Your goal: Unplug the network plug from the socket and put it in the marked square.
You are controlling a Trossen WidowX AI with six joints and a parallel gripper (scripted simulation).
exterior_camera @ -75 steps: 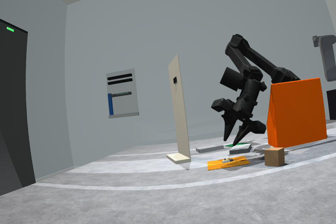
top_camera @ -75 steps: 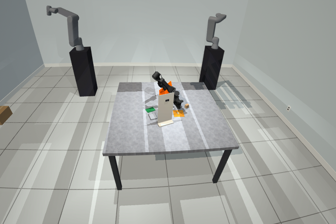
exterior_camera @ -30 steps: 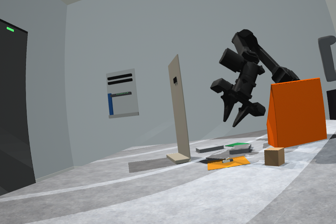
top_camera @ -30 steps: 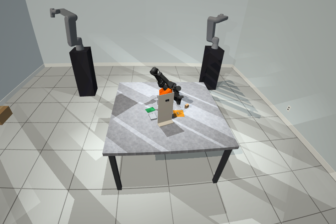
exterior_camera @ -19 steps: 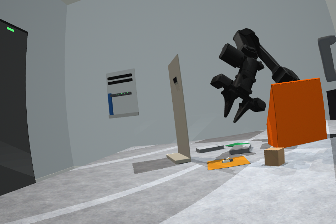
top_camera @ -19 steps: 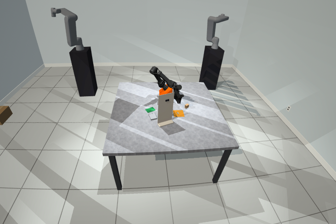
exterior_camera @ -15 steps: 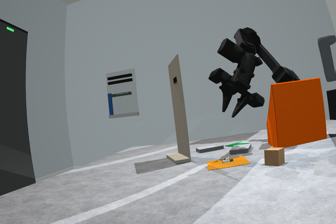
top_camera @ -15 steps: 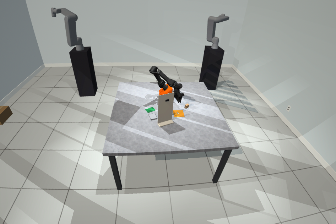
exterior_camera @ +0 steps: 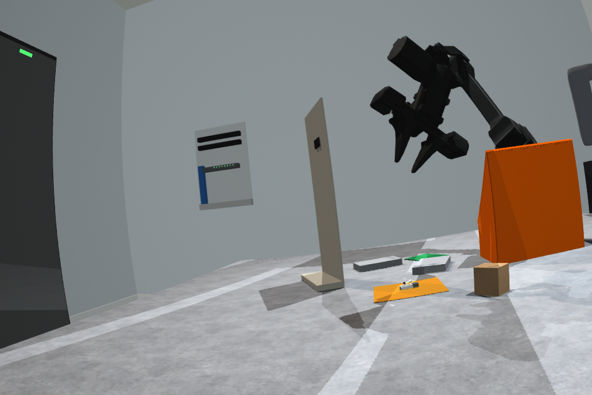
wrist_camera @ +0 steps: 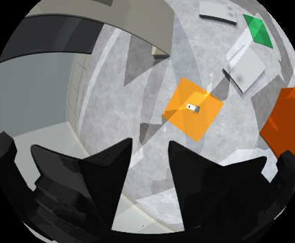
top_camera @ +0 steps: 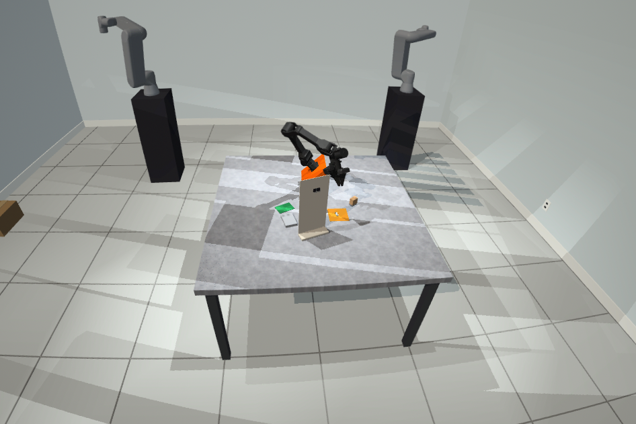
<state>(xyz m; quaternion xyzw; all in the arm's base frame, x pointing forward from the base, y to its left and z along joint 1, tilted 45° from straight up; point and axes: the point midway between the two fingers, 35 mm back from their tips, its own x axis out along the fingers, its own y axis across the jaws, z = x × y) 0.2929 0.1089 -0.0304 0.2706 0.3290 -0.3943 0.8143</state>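
My end effector (exterior_camera: 405,161) hangs in the air, part-way open with nothing between its fingers, well above the tabletop (exterior_camera: 191,342) and apart from the upright panel (exterior_camera: 325,189); the plug (exterior_camera: 409,285) lies on the orange marked square (exterior_camera: 432,287), inside its edges, out of the socket (exterior_camera: 316,143). I judge the set-down and release done, so the step in hand is the last one: ending free of contact; the next move calls only for holding my arm clear of the panel, the orange block (exterior_camera: 530,199) and the small brown cube (exterior_camera: 490,278).
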